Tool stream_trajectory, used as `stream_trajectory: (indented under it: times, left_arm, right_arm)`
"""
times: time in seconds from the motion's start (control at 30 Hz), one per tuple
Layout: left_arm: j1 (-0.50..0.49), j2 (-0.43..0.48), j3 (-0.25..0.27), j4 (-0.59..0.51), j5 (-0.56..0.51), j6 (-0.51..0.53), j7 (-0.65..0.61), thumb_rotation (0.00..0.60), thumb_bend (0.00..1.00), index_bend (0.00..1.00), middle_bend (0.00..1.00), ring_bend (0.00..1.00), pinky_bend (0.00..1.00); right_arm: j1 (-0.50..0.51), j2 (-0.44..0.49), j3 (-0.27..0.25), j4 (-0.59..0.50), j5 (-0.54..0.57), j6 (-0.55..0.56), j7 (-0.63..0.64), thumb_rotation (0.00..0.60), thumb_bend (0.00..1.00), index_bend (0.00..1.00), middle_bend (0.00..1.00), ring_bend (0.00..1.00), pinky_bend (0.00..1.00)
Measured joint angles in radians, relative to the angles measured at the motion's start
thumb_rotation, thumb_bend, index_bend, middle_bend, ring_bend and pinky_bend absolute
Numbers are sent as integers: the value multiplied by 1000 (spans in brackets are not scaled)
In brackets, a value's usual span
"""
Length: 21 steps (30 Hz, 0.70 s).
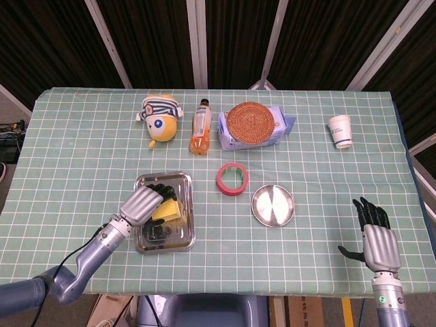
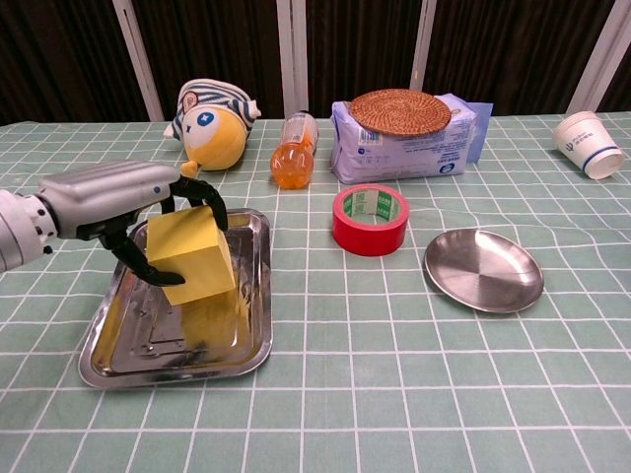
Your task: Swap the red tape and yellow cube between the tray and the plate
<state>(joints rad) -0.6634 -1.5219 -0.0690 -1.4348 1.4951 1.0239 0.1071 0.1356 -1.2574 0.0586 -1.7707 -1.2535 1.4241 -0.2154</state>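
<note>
My left hand [image 2: 123, 202] [image 1: 142, 204] grips the yellow cube [image 2: 190, 253] [image 1: 167, 210] and holds it just above the steel tray [image 2: 128, 345] [image 1: 160, 238]. The red tape [image 2: 370, 219] [image 1: 233, 178] lies flat on the tablecloth, between the tray and the round steel plate [image 2: 483, 269] [image 1: 272, 206], which holds nothing. My right hand [image 1: 378, 238] stays at the table's near right edge, fingers spread and holding nothing; the chest view does not show it.
Along the back stand a striped yellow plush toy [image 2: 210, 123], an orange drink bottle [image 2: 294, 150] lying down, a tissue pack [image 2: 409, 143] with a woven coaster [image 2: 399, 110] on top, and a paper cup [image 2: 589, 144] at the far right.
</note>
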Motion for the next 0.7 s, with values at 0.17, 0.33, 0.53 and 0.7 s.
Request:
stream_trajectory:
  times: [0.17, 0.33, 0.53, 0.7]
  left_arm:
    - [-1, 12, -8, -48, 40, 45, -25, 600, 421, 370, 309, 275, 423]
    - [-26, -8, -31, -92, 54, 49, -8, 600, 421, 372, 302, 275, 423]
    - [-82, -100, -68, -104, 25, 0, 24, 600, 417, 373, 287, 275, 423]
    - [-141, -214, -92, -52, -29, -71, 108, 600, 411, 372, 281, 270, 412]
  right_arm:
    - [-2, 0, 5, -1, 2, -7, 1, 600, 14, 0, 0, 0, 0]
    - [-5, 3, 10, 1, -1, -9, 10, 600, 15, 0, 0, 0, 0]
    - [-11, 7, 17, 4, 0, -8, 22, 600, 15, 0, 0, 0, 0]
    - [-13, 10, 20, 5, -1, -11, 28, 600, 15, 0, 0, 0, 0]
